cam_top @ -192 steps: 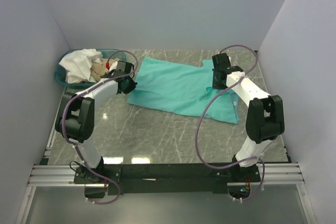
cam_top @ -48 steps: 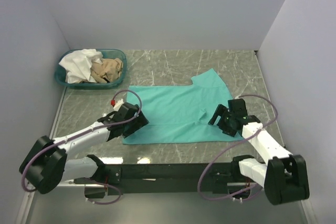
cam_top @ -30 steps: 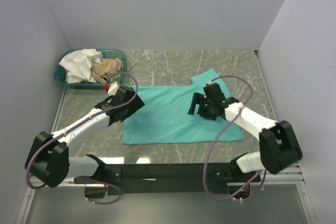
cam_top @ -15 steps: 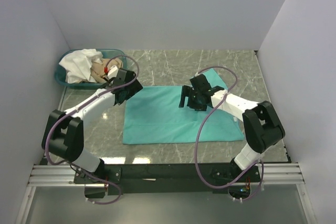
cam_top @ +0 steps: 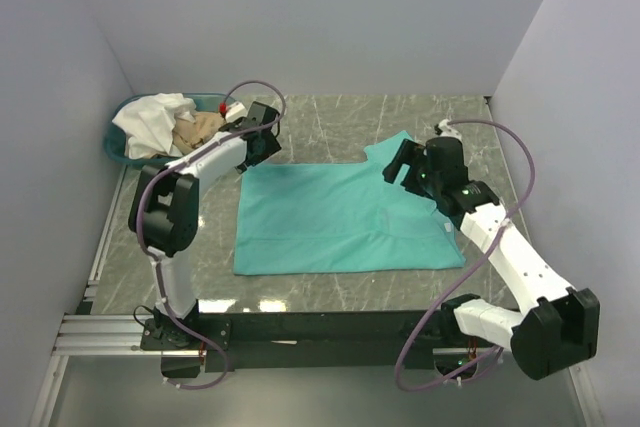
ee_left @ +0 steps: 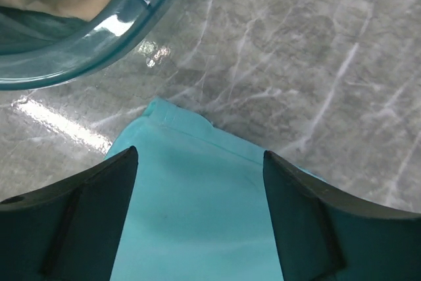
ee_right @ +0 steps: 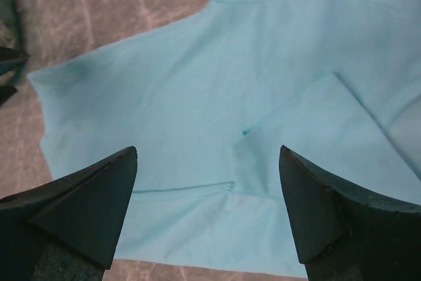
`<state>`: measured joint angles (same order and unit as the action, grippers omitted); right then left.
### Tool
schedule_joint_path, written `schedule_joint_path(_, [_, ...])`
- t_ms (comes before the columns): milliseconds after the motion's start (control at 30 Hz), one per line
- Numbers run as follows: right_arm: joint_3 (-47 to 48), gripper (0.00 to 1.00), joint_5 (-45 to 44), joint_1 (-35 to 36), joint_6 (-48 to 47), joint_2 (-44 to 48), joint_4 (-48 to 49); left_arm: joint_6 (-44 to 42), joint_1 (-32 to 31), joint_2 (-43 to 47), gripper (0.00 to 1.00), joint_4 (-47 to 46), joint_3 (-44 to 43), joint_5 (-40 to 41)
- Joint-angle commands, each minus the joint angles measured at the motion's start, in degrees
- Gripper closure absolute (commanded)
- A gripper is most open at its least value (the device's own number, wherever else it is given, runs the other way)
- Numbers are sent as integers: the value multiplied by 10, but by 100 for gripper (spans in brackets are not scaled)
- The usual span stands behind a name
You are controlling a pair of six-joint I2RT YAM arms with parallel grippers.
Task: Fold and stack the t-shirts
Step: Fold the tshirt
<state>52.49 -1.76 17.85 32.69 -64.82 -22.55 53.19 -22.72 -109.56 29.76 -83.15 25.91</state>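
A teal-green t-shirt [cam_top: 340, 219] lies flat on the marble table, its lower part folded up and one sleeve [cam_top: 400, 147] sticking out at the far right. My left gripper [cam_top: 258, 147] hangs open over the shirt's far left corner [ee_left: 197, 189], with cloth under the gap and nothing gripped. My right gripper [cam_top: 402, 163] is open above the sleeve side of the shirt [ee_right: 250, 83], both fingers clear of the cloth. A white t-shirt [cam_top: 150, 122] and a tan t-shirt [cam_top: 203, 128] lie crumpled in the basket.
The shallow teal basket [cam_top: 119, 154] stands at the far left corner of the table; its rim [ee_left: 112, 44] is just beyond my left gripper. Bare marble [cam_top: 330, 122] lies behind the shirt. Grey walls close in the left, back and right sides.
My left gripper has swung further back to the shirt's far left corner beside the basket. The right gripper has moved right from the shirt's middle to the sleeve. The shirt has not shifted.
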Motion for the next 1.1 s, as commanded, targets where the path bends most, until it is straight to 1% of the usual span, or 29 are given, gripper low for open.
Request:
schedule_joint_path(0, [-29, 6, -22, -23, -15, 23, -36, -5, 2, -38, 20, 45, -51, 20])
schedule_joint_path(100, [-44, 6, -24, -33, -26, 36, -45, 5, 2, -64, 23, 56, -67, 25])
schedule_joint_path(300, [-82, 6, 2, -46, -32, 44, -37, 22, 6, -95, 25, 74, -89, 57])
schedule_joint_path(567, [-92, 6, -1, -51, -41, 44, -40, 33, 23, -120, 30, 77, -104, 62])
schedule_joint_path(700, [-96, 6, -1, -51, -41, 41, -36, 29, 24, -129, 34, 73, -116, 61])
schedule_joint_path(800, [-99, 6, 0, -53, -39, 34, -33, 25, 24, -136, 40, 71, -119, 54])
schedule_joint_path(833, [-100, 6, 2, -52, -39, 32, -32, 25, 24, -138, 45, 71, -119, 51])
schedule_joint_path(900, [-99, 6, 2, -53, -39, 27, -32, 24, 24, -142, 50, 71, -119, 51])
schedule_joint_path(933, [-99, 6, 2, -53, -39, 24, -29, 24, 24, -144, 57, 72, -119, 53])
schedule_joint_path(1000, [-95, 6, -2, -53, -39, 19, -26, 20, 24, -146, 64, 74, -119, 52])
schedule_joint_path(1033, [-94, 6, -6, -56, -38, 16, -22, 24, 24, -148, 78, 78, -119, 55])
schedule_joint_path(1067, [-91, 6, -8, -56, -36, 8, -22, 23, 23, -148, 82, 78, -119, 54])
